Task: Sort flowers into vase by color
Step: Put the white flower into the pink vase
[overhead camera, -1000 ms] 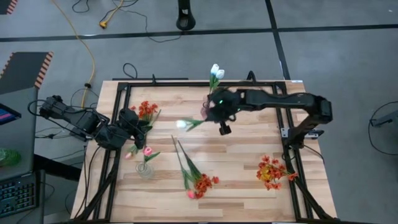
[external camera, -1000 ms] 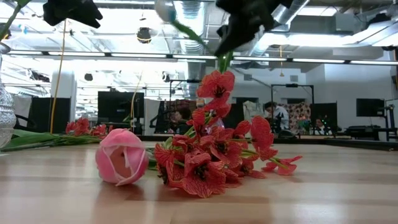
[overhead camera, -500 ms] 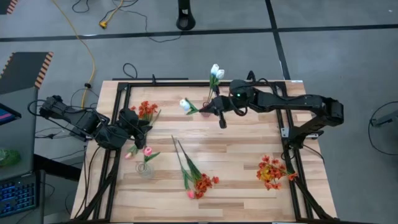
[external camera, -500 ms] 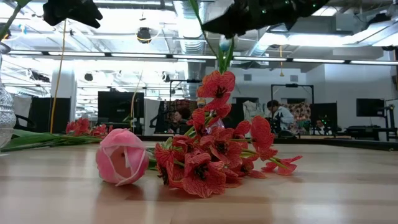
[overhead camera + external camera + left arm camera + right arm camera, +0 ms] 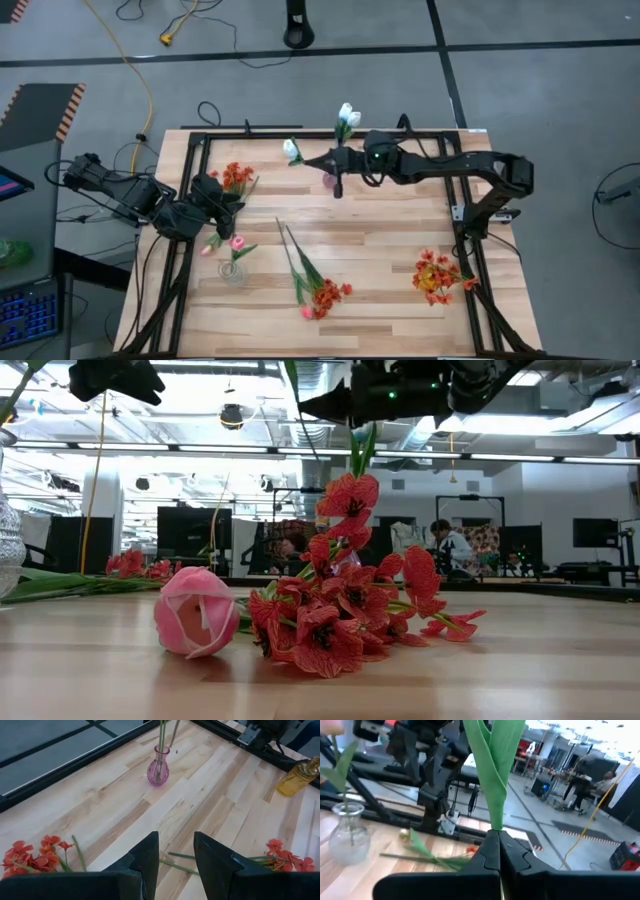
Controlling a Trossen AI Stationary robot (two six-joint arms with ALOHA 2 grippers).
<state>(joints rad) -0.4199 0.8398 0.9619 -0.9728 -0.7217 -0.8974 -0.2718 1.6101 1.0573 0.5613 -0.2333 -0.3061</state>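
Observation:
My right gripper [image 5: 330, 162] hangs high over the far middle of the table, shut on a white tulip [image 5: 292, 150]. Just beside it stands a pink vase [image 5: 330, 179] holding two other white tulips [image 5: 346, 114] by their stems. My left gripper [image 5: 175, 860] is open and waits at the table's left, near a red-orange bunch [image 5: 236, 176]. A clear vase [image 5: 232, 271] holds a pink tulip [image 5: 237, 243]. A second bunch lies with a pink tulip [image 5: 195, 610] at the near middle [image 5: 325, 294], and a third bunch [image 5: 437, 275] stands in the amber vase near right. My right gripper pinches the white tulip by its green stem and leaves [image 5: 495, 822] between the two fingers [image 5: 487, 852]. It reaches in from the table's right, about level. The tulip is lifted clear, and its bloom end slants up and away toward the table's far left.
An amber vase [image 5: 299, 775] stands at the table's right edge. A black frame [image 5: 250, 132] runs along the table's edges. Bare wood lies in the middle between the vases and the near bunches. People sit in the room far behind the table.
My right gripper has moved toward the table's far edge and a little left, turning as it went. The held white tulip has swung with it, so its bloom went from the table's middle to the far edge, left of the pink vase.

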